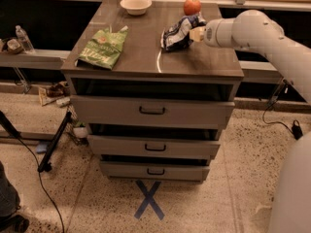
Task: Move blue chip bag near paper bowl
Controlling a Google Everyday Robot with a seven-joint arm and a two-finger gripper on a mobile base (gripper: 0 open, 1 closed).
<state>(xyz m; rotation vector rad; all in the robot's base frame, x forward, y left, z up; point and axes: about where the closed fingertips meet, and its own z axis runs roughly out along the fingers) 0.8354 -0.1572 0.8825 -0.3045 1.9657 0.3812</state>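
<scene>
The blue chip bag (pixel 178 33) is on the right half of the cabinet top (pixel 146 62), its right end tipped up. My gripper (pixel 197 33) comes in from the right and is closing on that raised end of the bag. The paper bowl (pixel 135 5) stands at the back edge of the top, left of centre, about a bag-length and a half from the bag. The white arm (pixel 262 33) stretches in from the right edge.
A red apple (pixel 192 6) sits at the back, just behind the bag and gripper. A flat green chip bag (pixel 102 49) lies at the front left. Drawers (pixel 153 110) are below. A water bottle (pixel 23 38) stands on a left ledge.
</scene>
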